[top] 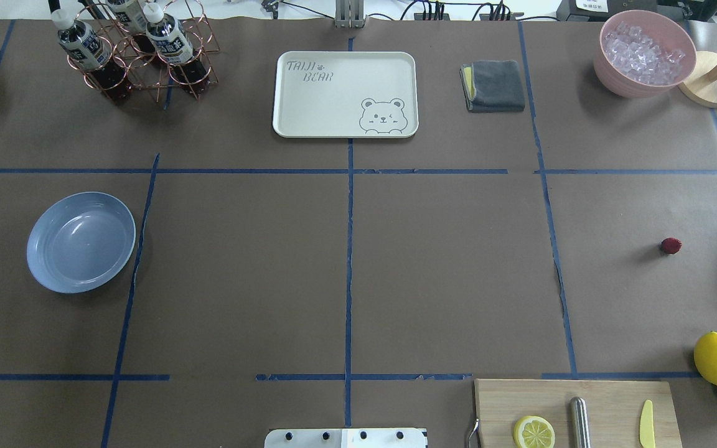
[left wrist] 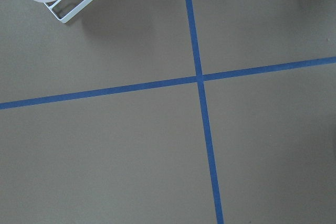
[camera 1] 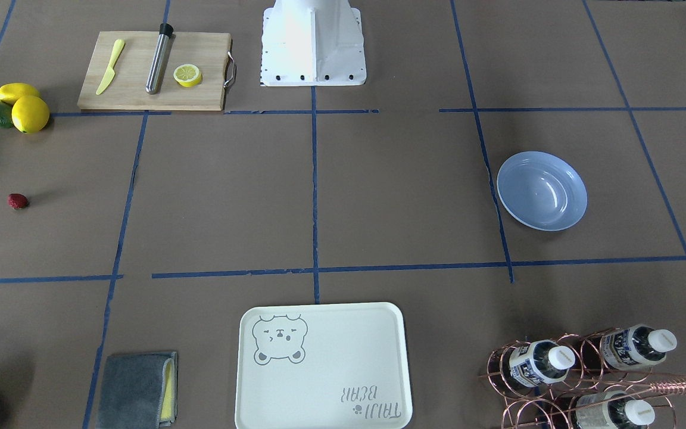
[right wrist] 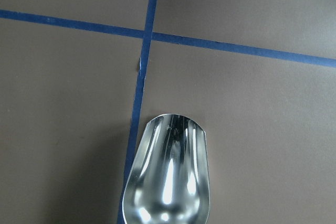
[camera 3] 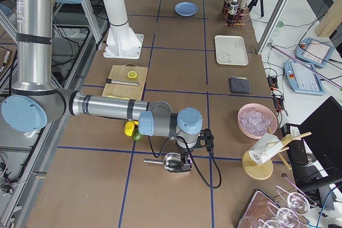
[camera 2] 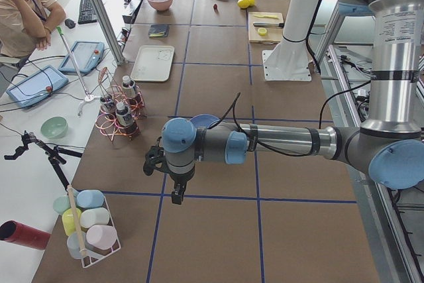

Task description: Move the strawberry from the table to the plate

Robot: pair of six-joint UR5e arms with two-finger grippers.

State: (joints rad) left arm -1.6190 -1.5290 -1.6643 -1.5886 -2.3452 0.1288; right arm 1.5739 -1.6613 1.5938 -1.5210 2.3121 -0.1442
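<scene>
Steel scoop (right wrist: 168, 182) shows low in your right wrist view, its bowl over a blue tape line (right wrist: 142, 93) on the table (top: 445, 280). You'll find the strawberry (camera 1: 18, 201) lying alone toward the table's edge on the robot's right, near the lemons (camera 1: 30, 113). It is well apart from the light-blue plate (camera 1: 542, 190), which sits toward the opposite edge. Whether the left gripper (camera 2: 177, 193) or right gripper (camera 3: 185, 165) is apart or closed, you cannot tell.

Overhead cam sits behind the robot, looking forward and down on the desk (top: 445, 280). The front-facing one looks back at the base (camera 1: 313, 42) from across, steeply down, so it's flipped. Both share the plate (top: 81, 241), strawberry (top: 671, 245) and bear tray (top: 309, 106). Side cams sit high at each end, further out, with the left arm (camera 2: 278, 142) or right arm (camera 3: 107, 108) up close. Wrist cams point down, well above the paper; the right one shows a scoop (right wrist: 168, 177).
</scene>
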